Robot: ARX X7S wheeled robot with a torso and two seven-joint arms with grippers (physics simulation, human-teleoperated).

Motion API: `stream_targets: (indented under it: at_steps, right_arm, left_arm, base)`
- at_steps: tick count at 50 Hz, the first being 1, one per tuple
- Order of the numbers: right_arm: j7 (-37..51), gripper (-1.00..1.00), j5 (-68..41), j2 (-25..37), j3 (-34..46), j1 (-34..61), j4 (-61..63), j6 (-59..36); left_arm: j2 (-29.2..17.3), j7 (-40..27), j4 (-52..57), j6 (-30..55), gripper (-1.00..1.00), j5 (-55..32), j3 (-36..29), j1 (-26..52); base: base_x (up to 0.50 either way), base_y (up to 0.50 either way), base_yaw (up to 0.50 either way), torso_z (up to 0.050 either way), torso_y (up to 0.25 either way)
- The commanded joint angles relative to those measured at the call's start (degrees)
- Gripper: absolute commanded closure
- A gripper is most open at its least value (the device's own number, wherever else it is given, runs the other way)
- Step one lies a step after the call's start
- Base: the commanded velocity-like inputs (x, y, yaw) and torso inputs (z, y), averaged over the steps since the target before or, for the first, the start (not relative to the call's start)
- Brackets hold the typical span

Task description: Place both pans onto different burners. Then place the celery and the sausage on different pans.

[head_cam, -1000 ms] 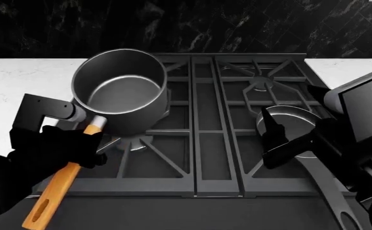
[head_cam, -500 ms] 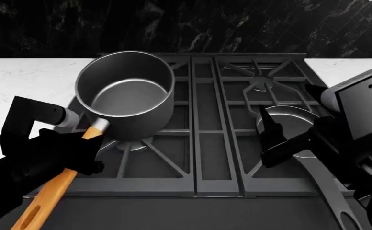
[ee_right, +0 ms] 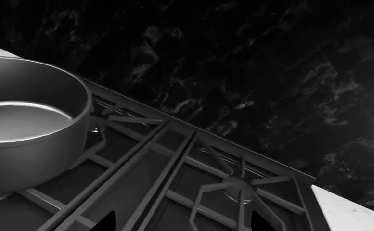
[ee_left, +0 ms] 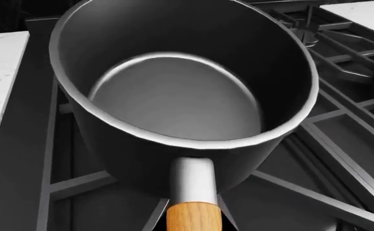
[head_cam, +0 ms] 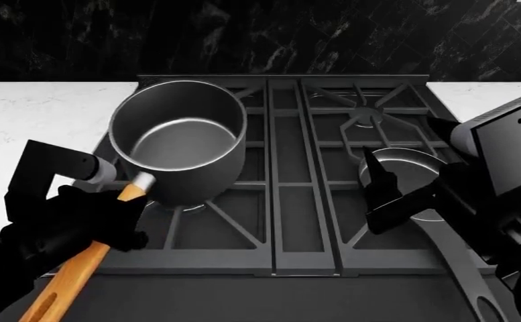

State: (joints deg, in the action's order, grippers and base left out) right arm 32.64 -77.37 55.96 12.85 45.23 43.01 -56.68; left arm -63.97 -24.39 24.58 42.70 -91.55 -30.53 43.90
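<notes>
The deep grey saucepan (head_cam: 178,141) (ee_left: 174,96) (ee_right: 26,130) is upright over the stove's left grate, its base near the front-left burner. I cannot tell if it rests on the bars. My left gripper (head_cam: 117,211) is shut on its orange-brown wooden handle (head_cam: 77,275) (ee_left: 193,219), just behind the metal collar. The shallow frying pan (head_cam: 412,168) sits on the front-right burner, its long dark handle (head_cam: 466,282) running toward me. My right gripper (head_cam: 377,198) (ee_right: 183,224) hangs open at that pan's near-left rim, holding nothing. The celery and the sausage are out of view.
Black cast-iron grates (head_cam: 283,201) cover the dark stove top. The rear-right burner (head_cam: 365,117) (ee_right: 238,185) is bare. White marble counter lies to the left (head_cam: 37,114) and right (head_cam: 488,94), with a black stone wall (head_cam: 260,33) behind.
The saucepan has moved right, then toward the stove's front and lower, carried by my left gripper. The right arm and the frying pan have not moved.
</notes>
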Motion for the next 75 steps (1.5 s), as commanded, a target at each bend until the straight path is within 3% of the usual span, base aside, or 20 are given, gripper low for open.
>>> stream_targets:
  at_steps: [1, 13, 38, 39, 57, 68, 75]
  right_arm:
    - [-0.65, -1.0, 0.64, 0.13, -0.01, -0.34, -0.18, 0.59]
    - [-1.87, -1.0, 1.94, -0.64, 1.05, 0.5, -0.71, 0.62]
    - [-1.49, -1.0, 1.32, -0.34, 1.09, 0.8, -0.31, 0.86]
    - [-1.45, -1.0, 1.26, -0.27, 1.04, 0.77, -0.26, 0.89]
    - [-2.22, -1.0, 3.0, 0.0, 0.47, -2.56, -0.55, 3.21]
    - [-0.96, -1.0, 1.27, 0.69, -0.12, -1.83, 0.21, 2.9]
    - [-0.03, -1.0, 0.17, 0.89, -0.35, -1.23, 0.96, 2.72]
  left_arm:
    - [-0.59, -1.08, 0.64, 0.65, 1.0, 0.88, -0.08, -0.18]
    - [-4.21, -0.82, 3.93, -1.65, 1.0, 0.14, 1.31, -3.32]
    - [-4.7, -0.78, 3.87, -0.12, 1.0, -1.77, 1.58, -2.03]
    - [-4.64, -0.89, 3.89, 0.01, -1.0, -1.77, 1.56, -1.88]
    - [-3.72, -1.06, 4.21, 0.52, -1.0, -4.37, 3.64, 2.73]
    - [-2.54, -1.88, 5.18, -2.79, -1.0, -8.35, 8.09, 7.61]
    - [-2.28, -1.24, 6.68, -7.37, -1.0, -10.22, 10.49, 4.58]
  base:
    - [0.0, 0.0, 0.0, 0.0, 0.0]
    - [0.0, 0.0, 0.0, 0.0, 0.0]
    - [0.0, 0.0, 0.0, 0.0, 0.0]
    - [0.0, 0.0, 0.0, 0.0, 0.0]
    - [0.0, 0.0, 0.0, 0.0, 0.0]
    - [0.0, 0.0, 0.0, 0.0, 0.0]
    - [0.0, 0.0, 0.0, 0.0, 0.0]
